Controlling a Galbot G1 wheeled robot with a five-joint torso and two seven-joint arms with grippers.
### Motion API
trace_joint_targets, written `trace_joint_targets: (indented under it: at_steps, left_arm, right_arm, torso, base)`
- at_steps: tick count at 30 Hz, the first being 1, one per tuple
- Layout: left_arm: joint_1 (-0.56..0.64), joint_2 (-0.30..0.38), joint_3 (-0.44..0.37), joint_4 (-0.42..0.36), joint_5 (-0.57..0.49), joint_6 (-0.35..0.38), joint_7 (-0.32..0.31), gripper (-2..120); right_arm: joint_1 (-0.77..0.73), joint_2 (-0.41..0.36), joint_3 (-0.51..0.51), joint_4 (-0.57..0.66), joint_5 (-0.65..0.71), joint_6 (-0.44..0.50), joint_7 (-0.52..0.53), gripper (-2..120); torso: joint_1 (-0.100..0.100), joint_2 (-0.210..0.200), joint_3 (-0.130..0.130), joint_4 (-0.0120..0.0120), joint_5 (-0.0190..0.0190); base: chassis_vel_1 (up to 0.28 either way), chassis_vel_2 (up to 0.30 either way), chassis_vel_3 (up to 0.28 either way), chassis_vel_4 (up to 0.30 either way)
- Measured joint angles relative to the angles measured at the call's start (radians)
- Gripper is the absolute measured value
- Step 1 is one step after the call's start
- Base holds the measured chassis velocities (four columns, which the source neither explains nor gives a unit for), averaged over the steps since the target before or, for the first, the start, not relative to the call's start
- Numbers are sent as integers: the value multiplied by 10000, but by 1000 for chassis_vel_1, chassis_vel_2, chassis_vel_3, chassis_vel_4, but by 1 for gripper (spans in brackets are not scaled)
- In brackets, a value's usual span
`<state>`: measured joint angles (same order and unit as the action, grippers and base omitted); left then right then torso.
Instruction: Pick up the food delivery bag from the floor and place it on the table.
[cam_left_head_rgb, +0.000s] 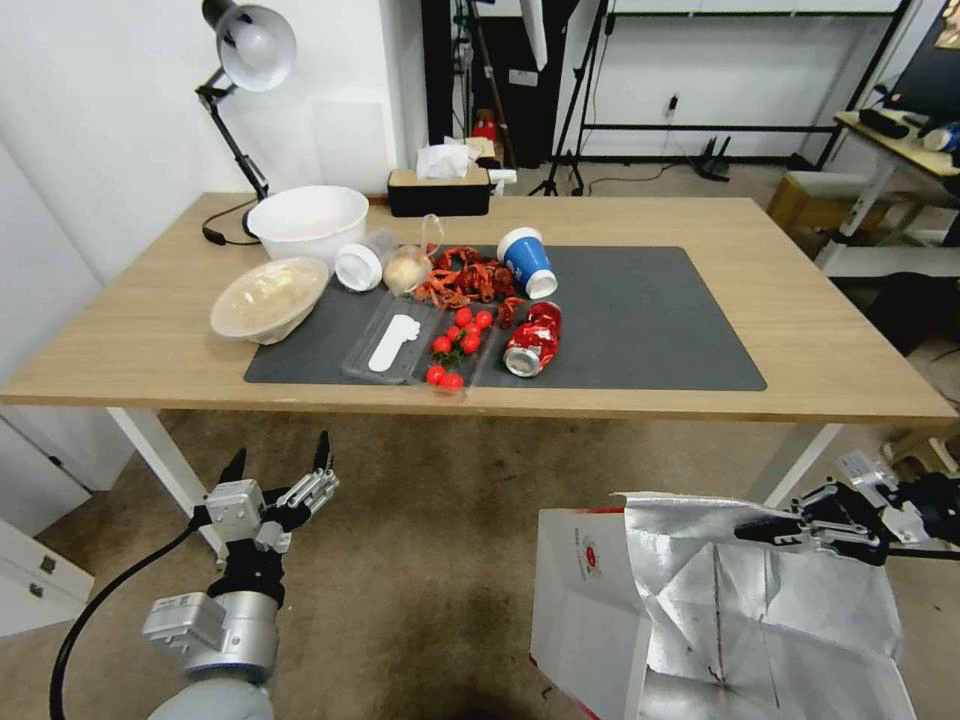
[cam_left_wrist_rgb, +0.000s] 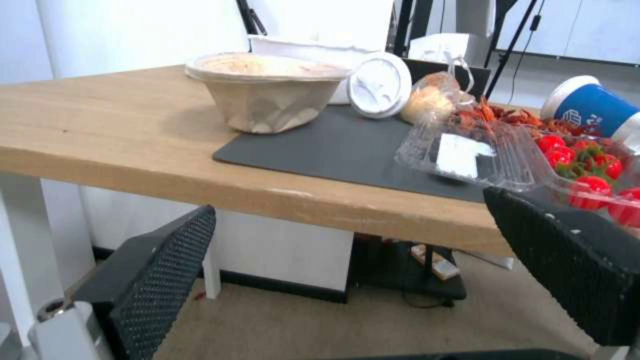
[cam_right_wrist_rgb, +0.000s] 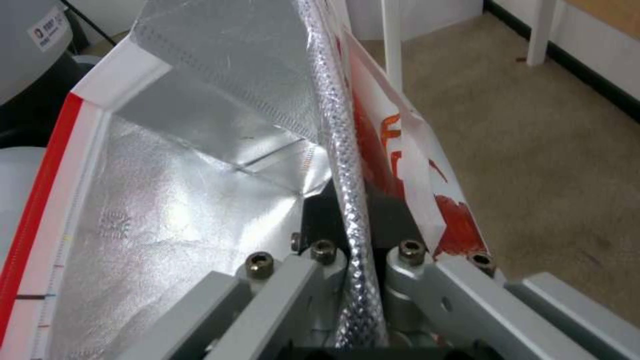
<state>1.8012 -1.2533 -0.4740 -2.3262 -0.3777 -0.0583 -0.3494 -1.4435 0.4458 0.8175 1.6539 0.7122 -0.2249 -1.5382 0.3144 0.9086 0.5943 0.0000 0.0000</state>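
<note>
At lower left of the head view, the left gripper is seen below the near edge of the table, over the floor, its black fingers spread wide with nothing between them. The same spread is confirmed in the left wrist view, where the two textured pads stand well apart at the lower corners, the table edge seen above them.

On the table top, from left to right, are noted: a desk lamp at upper left, a lidded paper bowl on the edge of the dark grey mat, a white bowl behind it, a clear plastic tray, cherry tomatoes, a heap of red crayfish shells, a blue-and-white paper cup on its side, and a crushed red can. A black tissue box is placed at the far edge.

At lower right of the head view, the food delivery bag is seen with its mouth open and silver lining exposed, beside the table leg; whether its base rests on the floor cannot be told. The right gripper is recorded at the bag's upper right rim. In the right wrist view the jaws are seen clamped narrowly on the rim of the bag, a foil-lined edge pinched between the right gripper's fingers.
</note>
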Motion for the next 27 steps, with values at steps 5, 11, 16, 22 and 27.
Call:
trace_joint_targets:
  at_steps: [5, 11, 16, 22, 27]
  left_arm:
    - [14, -3, 0, 0, 25, 22, 42, 100]
    - [10, 5, 0, 6, 33, 41, 65, 100]
    - [7, 16, -1, 7, 23, 64, 79, 100]
    - [49, 15, -34, 46, 76, 23, 284, 100]
    - [83, 5, -35, 47, 101, -33, 356, 100]
  right_arm:
    - [-12, -54, 89, 14, 23, 5, 0, 0]
    - [-4, -22, 100, 3, 52, 10, 0, 0]
    - [-5, 50, 67, 20, 38, 10, 0, 0]
    - [-14, 70, 65, 18, 23, 16, 0, 0]
    - [-18, 68, 91, 9, 23, 21, 0, 0]
  torso:
    - [105, 239, 133, 0, 0]
    - [235, 541, 307, 0, 0]
    - [318, 729, 413, 0, -1]
    - [440, 1004, 566, 0, -1]
    - [519, 1199, 679, 0, -1]
  base:
    - [0, 0, 0, 0]
    - [0, 0, 0, 0]
    - [0, 0, 0, 0]
    - [0, 0, 0, 0]
    - [0, 0, 0, 0]
